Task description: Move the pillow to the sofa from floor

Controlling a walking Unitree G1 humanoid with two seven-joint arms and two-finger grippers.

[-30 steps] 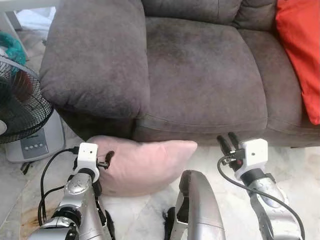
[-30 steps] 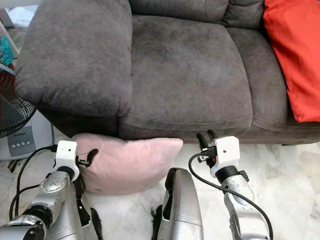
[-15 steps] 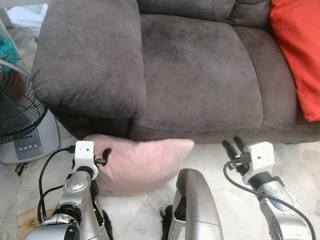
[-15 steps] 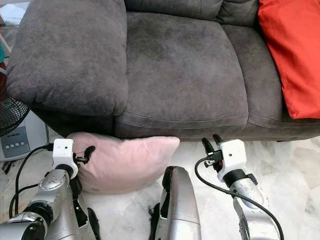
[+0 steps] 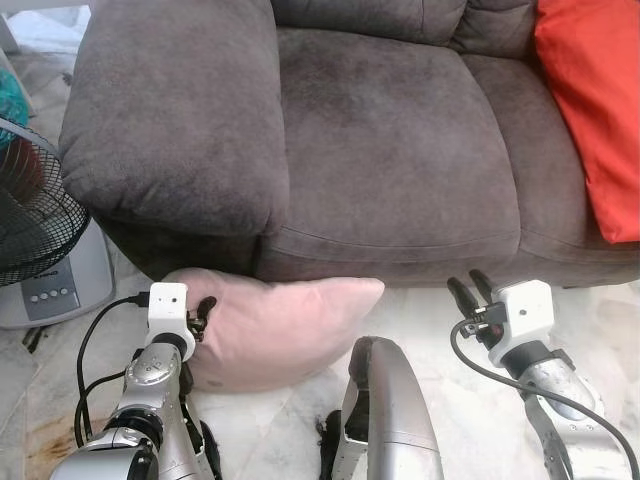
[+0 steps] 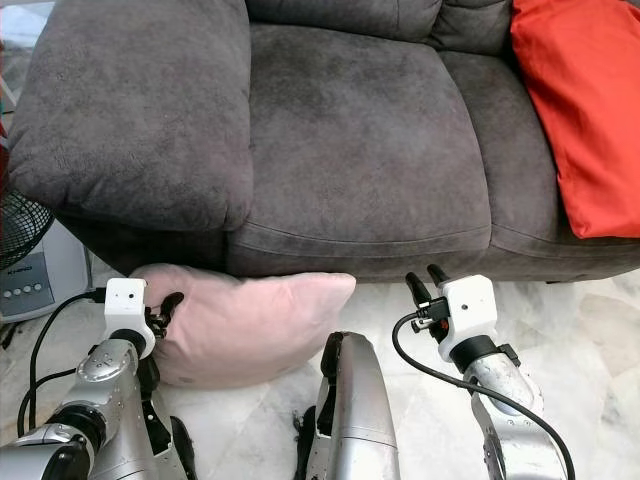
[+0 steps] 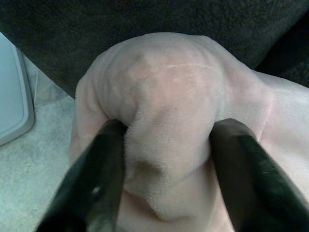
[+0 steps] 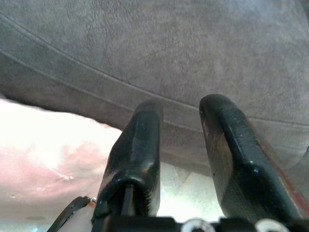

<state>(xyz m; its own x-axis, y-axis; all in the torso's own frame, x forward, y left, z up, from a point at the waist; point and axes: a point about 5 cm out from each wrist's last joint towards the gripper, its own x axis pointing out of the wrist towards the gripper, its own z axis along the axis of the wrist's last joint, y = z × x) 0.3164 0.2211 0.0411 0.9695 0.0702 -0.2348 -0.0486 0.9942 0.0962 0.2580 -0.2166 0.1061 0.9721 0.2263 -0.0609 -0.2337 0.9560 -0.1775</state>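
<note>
Stock as I see it from the operator's seat:

Pillow (image 5: 280, 325): pale pink, soft, lying on the floor (image 5: 440, 330) against the front foot of the sofa (image 5: 390, 140), below the seam where the armrest (image 5: 170, 110) meets the seat cushion. One corner points toward the middle of the sofa front; the other end is tucked under the armrest's front edge.

Left claw (image 7: 166, 159): I have it closed onto the armrest-side end of the pillow. In the left wrist view a fold of pink fabric bulges between the two black fingers (image 7: 96, 179), which press into it from both sides. In the head views it sits low by the armrest's front corner, touching the pillow.

Right claw (image 5: 468, 291): holding nothing, fingers a narrow gap apart, raised above the floor just before the sofa's front edge, well apart from the pillow's near corner. The right wrist view looks along the fingers at the grey seat front.

Sofa: dark grey, plush, seat cushion bare at the armrest end.

Red cushion (image 5: 590, 110): on the seat toward the sofa's right end.

Fan (image 5: 35, 210): black wire grille on a grey base with buttons, standing on the floor beside the armrest.

Floor: pale marbled tile.
</note>
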